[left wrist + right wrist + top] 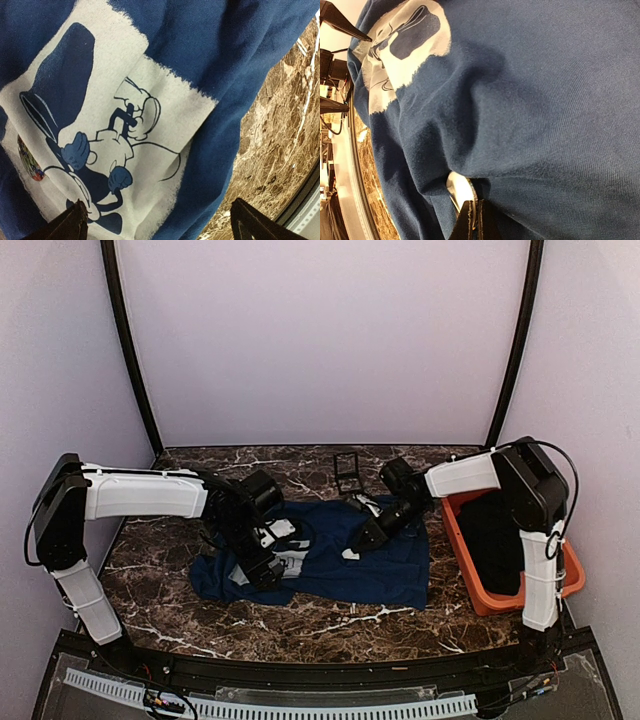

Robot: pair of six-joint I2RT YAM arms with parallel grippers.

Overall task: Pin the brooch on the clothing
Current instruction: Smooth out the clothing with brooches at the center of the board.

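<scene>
The navy T-shirt (385, 565) lies flat on the marble table, its grey-white print (290, 558) at the left. My right gripper (366, 537) is shut on the brooch (458, 187), gripped edge-on. The brooch's white back shows in the right wrist view and its rim is pushed into a fold of the shirt (545, 125). A white bit of it also shows in the top view (350, 554). My left gripper (262, 558) is open wide just above the print (150, 100) near the shirt's lower edge, and holds nothing; its fingers (70, 225) straddle the cloth.
A small black hinged case (347, 472) stands open behind the shirt. An orange bin (470, 580) with a black garment (492, 530) sits at the right, under the right arm. A small coloured round spot (30, 160) sits at the print's left edge.
</scene>
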